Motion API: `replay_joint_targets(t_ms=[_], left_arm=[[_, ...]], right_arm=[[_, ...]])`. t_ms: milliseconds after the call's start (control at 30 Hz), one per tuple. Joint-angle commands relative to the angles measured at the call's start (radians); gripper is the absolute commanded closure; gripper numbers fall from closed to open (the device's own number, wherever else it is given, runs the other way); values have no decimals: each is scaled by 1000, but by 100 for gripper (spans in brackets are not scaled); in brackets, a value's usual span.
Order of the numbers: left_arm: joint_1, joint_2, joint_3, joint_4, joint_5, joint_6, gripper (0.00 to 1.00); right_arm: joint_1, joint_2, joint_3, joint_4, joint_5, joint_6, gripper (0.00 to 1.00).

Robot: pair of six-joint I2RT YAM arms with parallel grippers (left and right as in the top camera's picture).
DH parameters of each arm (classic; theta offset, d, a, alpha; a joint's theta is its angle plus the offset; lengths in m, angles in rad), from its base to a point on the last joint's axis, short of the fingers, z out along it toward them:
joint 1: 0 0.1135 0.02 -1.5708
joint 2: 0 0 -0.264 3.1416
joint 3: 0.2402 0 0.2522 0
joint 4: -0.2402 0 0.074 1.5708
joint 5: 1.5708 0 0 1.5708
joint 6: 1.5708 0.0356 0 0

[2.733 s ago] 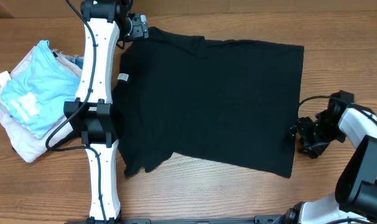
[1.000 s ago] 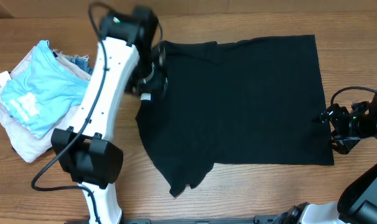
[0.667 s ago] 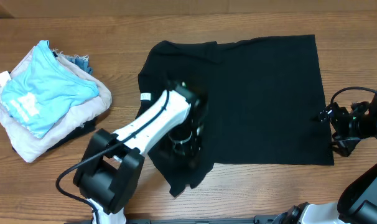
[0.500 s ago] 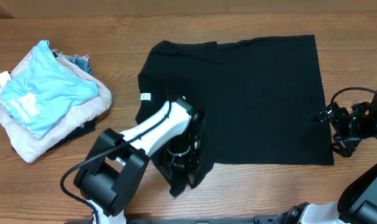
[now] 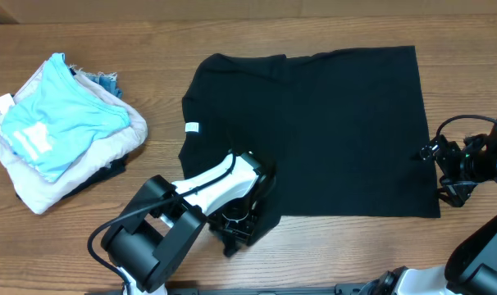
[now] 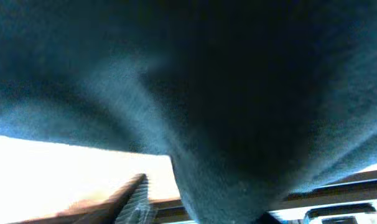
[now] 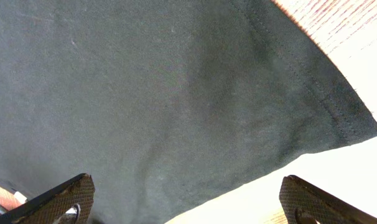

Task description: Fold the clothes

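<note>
Your left gripper (image 5: 237, 226) is buried in the cloth at about 7 o'clock on the shirt. Its wrist camera shows mostly dark fabric pressed close, and the gripper is partly open, though you cannot tell whether it is closing. Your right gripper (image 7: 191, 198) stands wide apart and empty over the shirt's corner near 4 o'clock. Working down in size, the table (image 5: 355, 254) carries the black T-shirt (image 5: 330, 123), which lies flat and fully opened across the middle. Its bottom hem is toward 3 o'clock and its collar end toward 9 o'clock. No fold shows in it yet, so by my reading the whole folding sequence for this piece is yet to come, probably starting with the sleeve at 7 o'clock. A pile of clothes (image 5: 27, 168) sits well apart at 9 o'clock, with a light blue garment (image 5: 47, 123) on top. It looks loosely stacked and may be either finished or waiting. You have no basket or bin in view, so everything rests on bare wood. A small white tag (image 5: 192, 127) marks the shirt's 9 o'clock edge.
</note>
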Motion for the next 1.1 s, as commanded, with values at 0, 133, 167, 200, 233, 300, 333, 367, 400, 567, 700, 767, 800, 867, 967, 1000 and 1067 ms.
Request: replay_joint_targets(t_ms=[0,133,167,200,233,300,333,367,400,567,700,767,800,867,967,1000,1067], left_arm=[[7,-29,8,-30,-12,-20,89],[48,-98,83,-84,-21,-19,96],[67,-125,108,-87,-24,-18,96],[84,-145,124,-87,-29,-16,95],[112,-177,146,-86,-42,-14,93],[140,-201,154,-79,-65,-11,92],[158,-210,154,-74,-70,-11,92],[171,-211,154,-73,-69,-3,92],[180,-211,154,-73,-70,6,92],[187,-211,154,-55,-70,8,92],[187,-211,154,-49,-70,8,91],[187,-211,154,-49,-70,8,91],[187,-211,154,-49,-70,8,91],[187,-211,154,-41,-70,8,91],[187,-211,154,-29,-70,8,91],[187,-211,154,-32,-70,8,91],[187,-211,154,-32,-70,8,92]], right_arm=[[3,-23,24,7,3,0,1],[3,-22,23,8,50,4,2],[3,-22,18,9,76,29,1],[3,-22,11,13,92,50,0],[3,-21,-13,37,129,73,0],[2,-17,-64,82,144,113,0],[3,-13,-93,98,135,135,0],[3,-10,-117,114,124,136,0],[3,-6,-140,128,123,136,1],[3,-5,-251,180,163,197,8],[2,-5,-294,201,272,285,20],[2,-5,-298,201,294,297,23],[2,-5,-299,212,302,304,24],[2,-5,-313,253,309,327,36],[2,-5,-355,305,288,336,64],[2,-5,-358,304,295,335,77],[2,-8,-358,305,298,333,92]])
